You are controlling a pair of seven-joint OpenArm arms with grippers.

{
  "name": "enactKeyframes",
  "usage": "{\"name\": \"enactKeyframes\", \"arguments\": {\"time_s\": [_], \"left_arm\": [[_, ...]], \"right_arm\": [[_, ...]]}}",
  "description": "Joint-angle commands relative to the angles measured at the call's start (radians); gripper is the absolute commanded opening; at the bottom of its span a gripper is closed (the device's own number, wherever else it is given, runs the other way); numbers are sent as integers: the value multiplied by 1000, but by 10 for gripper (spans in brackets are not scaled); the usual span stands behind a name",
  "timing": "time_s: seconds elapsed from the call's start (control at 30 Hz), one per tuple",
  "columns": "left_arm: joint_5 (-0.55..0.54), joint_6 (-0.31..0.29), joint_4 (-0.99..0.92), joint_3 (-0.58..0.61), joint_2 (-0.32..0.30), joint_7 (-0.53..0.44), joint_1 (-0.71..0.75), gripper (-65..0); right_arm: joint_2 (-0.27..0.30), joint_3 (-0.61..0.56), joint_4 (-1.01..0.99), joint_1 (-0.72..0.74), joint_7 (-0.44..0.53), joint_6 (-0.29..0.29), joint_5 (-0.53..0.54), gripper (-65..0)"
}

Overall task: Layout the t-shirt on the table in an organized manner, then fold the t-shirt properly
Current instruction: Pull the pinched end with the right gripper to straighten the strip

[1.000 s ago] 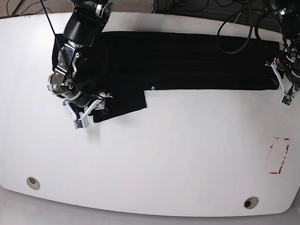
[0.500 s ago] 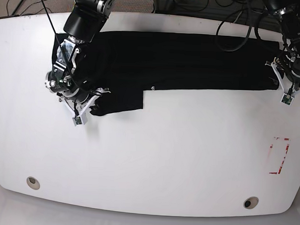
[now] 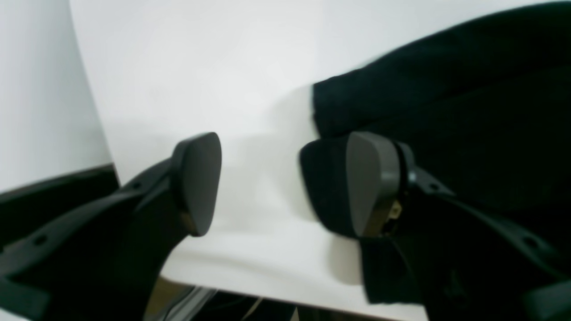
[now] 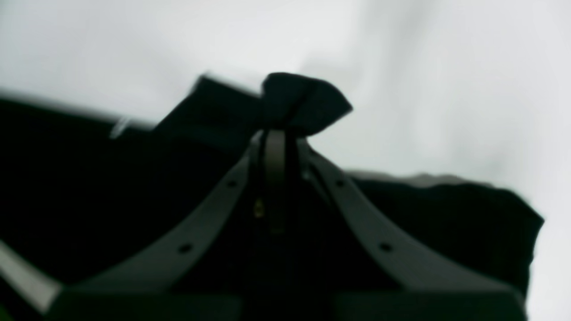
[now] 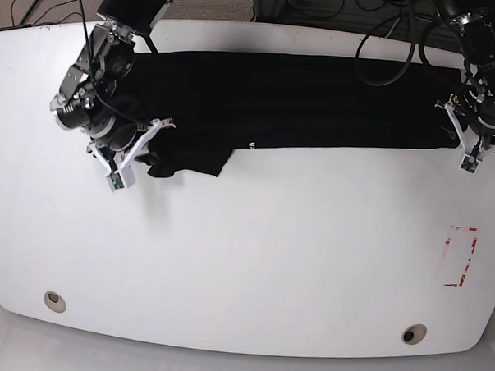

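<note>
jaws: right gripper (image 4: 276,133) clamped on a pinch of black cloth, a bunched tuft of the t-shirt (image 5: 284,97) poking up past the tips in the right wrist view; left gripper (image 3: 285,183) spread wide, nothing between the pads, one pad over the shirt's corner edge, the other over bare table (image 5: 269,260). shirt sits as a long black band across the upper part of the base frame, a flap hanging lower at the left near the right gripper (image 5: 142,152), tiny white lettering at the band's lower edge. probably mid-layout: lengthwise stretch looks mostly done, left flap not flat yet. folding proper apparently not started. right end by left gripper (image 5: 478,140) ungrasped.
</note>
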Motion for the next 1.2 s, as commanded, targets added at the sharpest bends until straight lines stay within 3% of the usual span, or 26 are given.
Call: {"name": "enactKeyframes", "arguments": {"time_s": [0.0, 0.17, 0.37, 0.67, 0.9, 0.97, 1.17], "left_arm": [[-2, 2, 15, 2, -14, -12, -6, -253], [-2, 2, 15, 14, -14, -12, -3, -253], [-2, 2, 15, 14, -14, -11, -3, -253], [-1, 2, 13, 14, -14, -11, -5, -253], [-1, 2, -8, 14, -14, -12, -9, -253], [-1, 2, -11, 14, -14, -12, -9, -253], [-1, 2, -11, 14, 1, -12, -9, -253]], "right_arm": [[24, 1, 60, -21, -20, 2, 94, -650], [67, -1, 73, -104, -60, 2, 316, -650], [127, -2, 72, -175, -94, 2, 490, -650], [202, -18, 73, -236, -98, 2, 583, -650], [265, -136, 73, -250, -98, 2, 586, -637], [274, -156, 73, -250, -98, 2, 583, -593], [302, -165, 76, -278, -98, 2, 591, -306]]}}
